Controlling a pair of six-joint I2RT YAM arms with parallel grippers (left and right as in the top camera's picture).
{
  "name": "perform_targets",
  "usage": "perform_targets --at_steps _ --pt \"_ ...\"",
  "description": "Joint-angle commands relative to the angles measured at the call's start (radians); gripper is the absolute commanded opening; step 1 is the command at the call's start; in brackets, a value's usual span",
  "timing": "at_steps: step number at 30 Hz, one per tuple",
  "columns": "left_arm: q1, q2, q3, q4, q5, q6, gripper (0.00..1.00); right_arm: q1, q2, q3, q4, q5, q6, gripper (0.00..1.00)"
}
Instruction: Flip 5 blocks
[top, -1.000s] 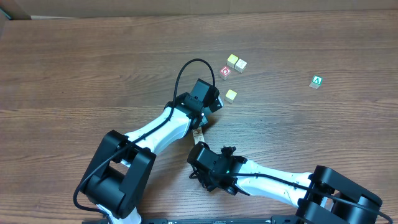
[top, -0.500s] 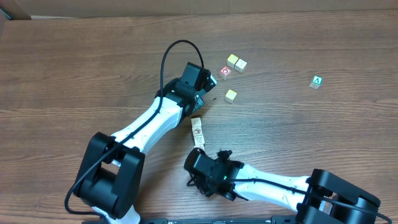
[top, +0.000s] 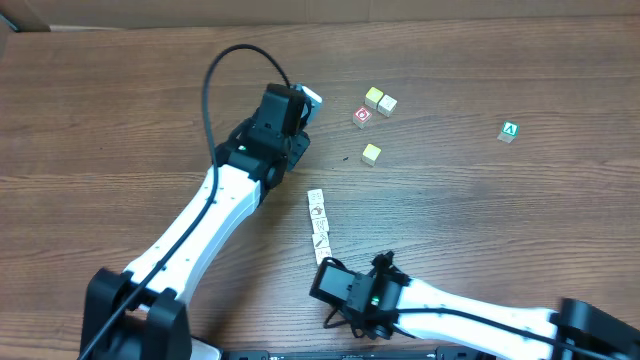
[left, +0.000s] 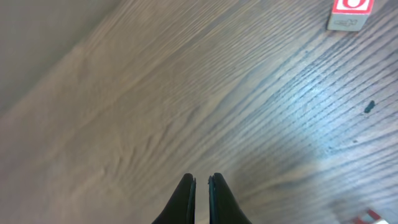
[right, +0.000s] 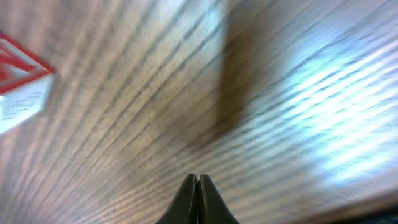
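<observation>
Several blocks (top: 319, 220) lie in a tight row on the wooden table (top: 120, 110), pale faces with small dark pictures turned up. My left gripper (top: 303, 108) hovers up and left of the row, well apart from it. In the left wrist view its fingers (left: 200, 182) stand shut over bare wood, holding nothing. My right gripper (top: 328, 283) sits just below the row's near end. In the right wrist view it (right: 198, 178) is shut and empty, and a pale block with a red-lined face (right: 22, 87) lies blurred at the left edge.
A red-faced cube (top: 362, 116) (left: 350, 12), two yellow-topped cubes (top: 373, 97) (top: 387, 104) (top: 371, 153) and a white one lie right of the left gripper. A green "A" cube (top: 510, 131) stands alone at the far right. The table's far edge (top: 320, 22) runs along the top.
The left arm has swung up and to the left, away from the row. The right arm has drawn back toward the front edge. The row of blocks now lies uncovered.
</observation>
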Motion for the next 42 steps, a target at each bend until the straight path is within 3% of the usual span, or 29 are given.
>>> perform_targets --at_steps 1,9,17,22,30,42 --pt "0.0 -0.049 0.023 -0.079 0.043 -0.197 0.04 0.0 -0.097 -0.005 -0.05 0.117 -0.023 0.04" --pt "-0.002 -0.046 0.022 -0.394 0.312 -0.443 0.04 -0.034 -0.192 -0.005 -0.096 0.206 -0.137 0.04" --pt "-0.002 -0.047 -0.002 -0.551 0.35 -0.467 0.05 -0.082 -0.192 -0.005 -0.126 0.203 -0.204 0.04" --pt "-0.003 -0.047 -0.109 -0.513 0.411 -0.51 0.05 -0.084 -0.192 -0.005 -0.13 0.199 -0.233 0.04" --pt "-0.028 -0.047 -0.335 -0.318 0.505 -0.636 0.04 -0.084 -0.192 -0.005 -0.134 0.2 -0.237 0.04" --pt "-0.028 -0.047 -0.355 -0.195 0.519 -0.713 0.05 -0.084 -0.192 -0.005 -0.12 0.199 -0.237 0.04"
